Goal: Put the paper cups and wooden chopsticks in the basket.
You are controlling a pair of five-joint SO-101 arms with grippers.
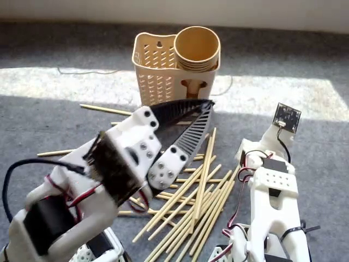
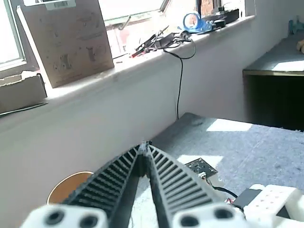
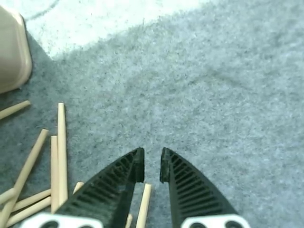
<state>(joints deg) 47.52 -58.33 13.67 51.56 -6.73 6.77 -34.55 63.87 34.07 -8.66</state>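
Grey carpet [image 1: 54,120]: paper cups [image 1: 197,48] sit stacked in the basket [image 1: 154,70] at twelve o'clock, wooden chopsticks [image 1: 204,174] fanned at six. Left gripper [image 2: 145,147] clenched, empty. Right gripper [image 3: 151,166] barely parted above one; it should widen and straddle squarely.

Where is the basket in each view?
High view: basket at the far middle, just beyond the left gripper.
Left wrist view: basket unclear; the paper cups in it sit beside the gripper's tip.
Right wrist view: its cream corner, beyond the chopsticks.
Shared landmark: the paper cups, high and left wrist.
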